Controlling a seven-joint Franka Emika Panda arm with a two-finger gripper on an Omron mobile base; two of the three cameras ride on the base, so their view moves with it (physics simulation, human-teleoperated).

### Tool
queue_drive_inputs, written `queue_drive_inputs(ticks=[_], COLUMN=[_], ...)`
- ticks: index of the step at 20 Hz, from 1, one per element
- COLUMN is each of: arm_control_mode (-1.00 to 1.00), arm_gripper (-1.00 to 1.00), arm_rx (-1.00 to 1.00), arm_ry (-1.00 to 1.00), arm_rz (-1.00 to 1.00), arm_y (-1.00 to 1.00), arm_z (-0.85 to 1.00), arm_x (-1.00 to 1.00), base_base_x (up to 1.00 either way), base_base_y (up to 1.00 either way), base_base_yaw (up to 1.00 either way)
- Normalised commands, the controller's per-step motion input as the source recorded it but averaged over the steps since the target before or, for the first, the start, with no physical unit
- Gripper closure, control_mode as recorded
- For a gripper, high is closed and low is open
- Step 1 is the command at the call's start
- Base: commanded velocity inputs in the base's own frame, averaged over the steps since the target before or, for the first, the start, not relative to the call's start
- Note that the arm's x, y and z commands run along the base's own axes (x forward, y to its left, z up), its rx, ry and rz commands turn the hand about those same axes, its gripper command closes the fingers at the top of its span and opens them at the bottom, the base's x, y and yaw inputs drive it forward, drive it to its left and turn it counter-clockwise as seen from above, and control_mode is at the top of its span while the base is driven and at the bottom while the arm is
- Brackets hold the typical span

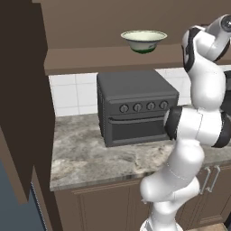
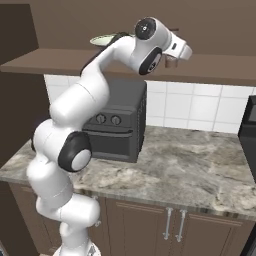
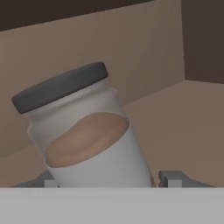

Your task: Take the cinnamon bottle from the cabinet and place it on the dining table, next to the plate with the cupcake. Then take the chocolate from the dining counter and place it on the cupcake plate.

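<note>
The cinnamon bottle point(image 3: 87, 131) is a clear jar with a dark lid, brown powder and a white label. It stands on the brown cabinet shelf point(image 3: 183, 127) and looks tilted in the hand view. My gripper point(image 3: 111, 180) has its two fingertips point(image 3: 173, 178) open on either side of the jar's base, not yet shut on it. From the right base view the gripper point(image 2: 173, 62) is reached up to the shelf point(image 2: 220, 67), with a small brown shape between its fingers. The plate, cupcake and chocolate are out of view.
A green-rimmed bowl point(image 1: 143, 39) sits on the same open shelf to the left of the hand. Below, a dark toaster oven point(image 1: 135, 106) stands on the marble counter point(image 2: 190, 165) against the tiled wall. A tall dark cabinet point(image 1: 22, 90) stands at the left.
</note>
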Motion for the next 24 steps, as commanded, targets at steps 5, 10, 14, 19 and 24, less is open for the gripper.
queue_drive_inputs(ticks=[5,10,14,19,24], arm_control_mode=[-1.0,-1.0,-1.0,-1.0,-1.0], arm_gripper=[1.0,1.0,1.0,1.0,1.0], arm_rx=[0.01,0.0,0.0,-0.04,-0.01], arm_ry=[-0.21,-0.22,-0.16,-0.16,-0.02], arm_rz=[0.0,0.05,0.07,0.04,0.0], arm_y=[0.22,0.44,0.47,0.61,0.45], arm_z=[0.0,0.0,-0.01,-0.3,-0.1], arm_x=[-1.0,-1.0,-1.0,-1.0,-1.0], base_base_x=[0.0,0.0,0.0,0.0,0.0], base_base_y=[0.0,0.0,0.0,0.0,0.0], base_base_yaw=[0.0,0.0,0.0,0.0,0.0])
